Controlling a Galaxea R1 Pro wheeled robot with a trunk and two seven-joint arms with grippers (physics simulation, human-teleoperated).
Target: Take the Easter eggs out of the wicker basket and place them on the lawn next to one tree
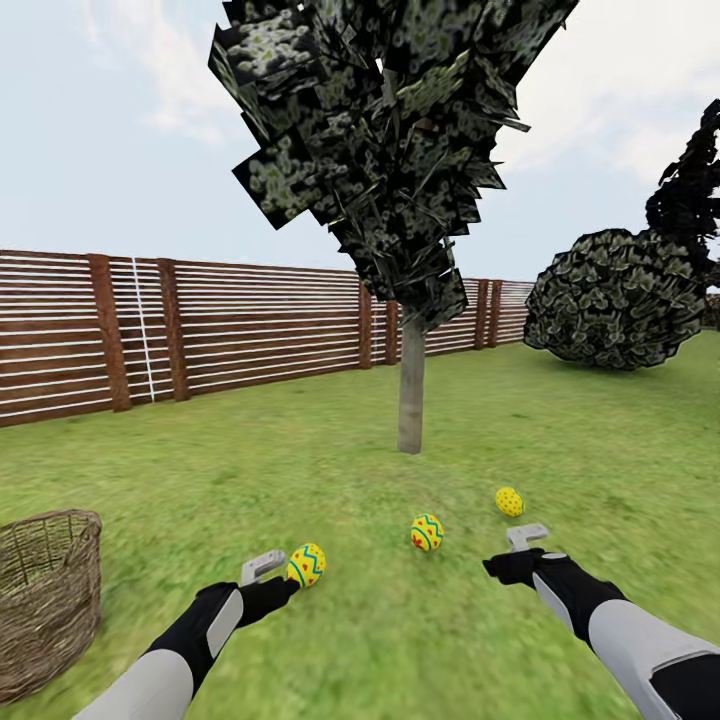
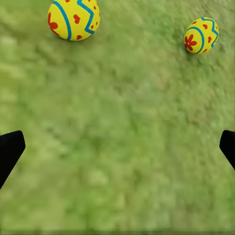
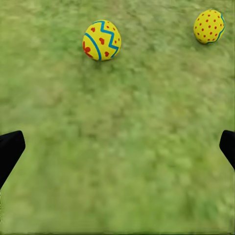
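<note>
Three yellow Easter eggs lie on the lawn (image 1: 330,470) in front of the tree (image 1: 411,385). One zigzag egg (image 1: 306,565) (image 2: 73,18) rests just beyond my left gripper (image 1: 283,588) (image 2: 117,152), which is open and holds nothing. The second zigzag egg (image 1: 427,532) (image 2: 201,35) (image 3: 102,39) lies in the middle. The dotted egg (image 1: 509,501) (image 3: 209,26) lies furthest right, just ahead of my right gripper (image 1: 505,567) (image 3: 117,152), also open and empty. The wicker basket (image 1: 40,610) stands at the left edge; its inside is hidden.
A brown slat fence (image 1: 200,330) runs along the back of the garden. A low rounded bush (image 1: 620,300) sits at the right rear, with another dark tree crown (image 1: 690,190) behind it. Open grass stretches between basket, eggs and trunk.
</note>
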